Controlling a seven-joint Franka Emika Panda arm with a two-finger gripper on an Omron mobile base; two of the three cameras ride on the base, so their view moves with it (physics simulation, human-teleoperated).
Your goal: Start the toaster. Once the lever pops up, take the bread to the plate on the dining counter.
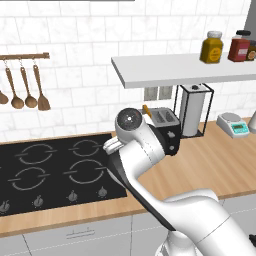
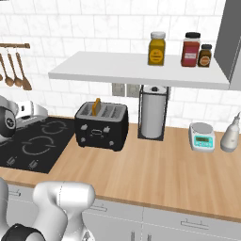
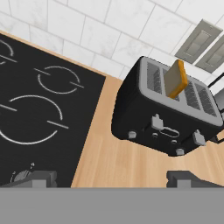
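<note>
Toaster (image 1: 166, 129) sits on the wood counter (image 1: 215, 165) just right of the black hob (image 1: 55, 170), seen from the left base view. The white arm (image 1: 145, 165) crosses in front and hides most of its face. A sliver of bread (image 1: 147, 110) stands up from the second slot from the left. Paper towel holder (image 1: 195, 111) stands just right of the toaster, a small scale (image 1: 233, 124) further right. Three jars rest on the white shelf (image 1: 175, 69) above; wooden spoons (image 1: 24, 90) hang on a rail at left.

Right base view: toaster (image 2: 101, 125) stands clear, long face with knobs and levers toward the room. Bread (image 2: 96, 106) stands upright in the second slot from the left, top well above the silvery plate. Paper towel roll (image 2: 154, 112) just to its right, scale (image 2: 203, 136) and a white bottle (image 2: 232, 133) beyond. Hob (image 2: 35, 143) to the left, with part of the arm over it.

Hand view: gripper (image 3: 111, 178) hangs above the counter near the hob edge, short of the toaster (image 3: 168, 111), touching nothing. Finger tips (image 3: 33, 178) are set wide apart, with bare wood between them. Bread (image 3: 176, 78) juts from the second slot from the left. Two levers show on the toaster's face, knobs below them.
</note>
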